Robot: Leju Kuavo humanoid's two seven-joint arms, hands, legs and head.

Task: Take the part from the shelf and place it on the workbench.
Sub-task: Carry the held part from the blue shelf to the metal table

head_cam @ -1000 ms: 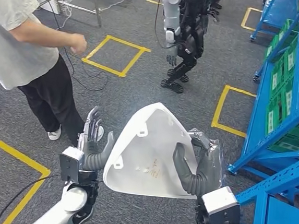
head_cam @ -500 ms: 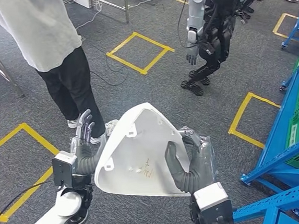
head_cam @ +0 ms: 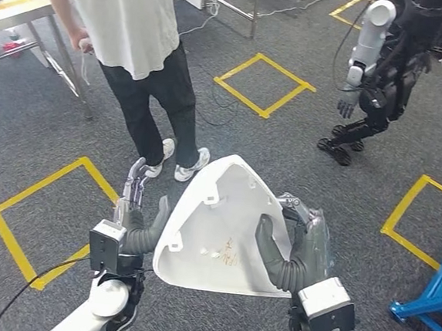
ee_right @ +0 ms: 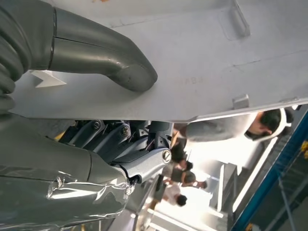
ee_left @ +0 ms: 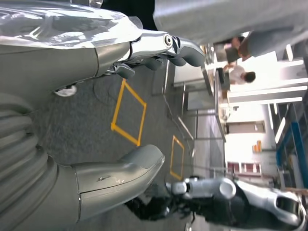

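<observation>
White-shirted person (head_cam: 137, 42) and dark robot (head_cam: 384, 75) beyond held part (head_cam: 219, 227).

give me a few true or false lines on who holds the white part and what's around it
1. The right hand grips the white part. True.
2. The part rests on a workbench. False: it is held up above the grey floor.
3. The left hand is at the part's other edge, thumb not touching it. True.
4. A person holds the part too. False: the person stands apart from it.
5. Another robot stands further off. True.
</observation>
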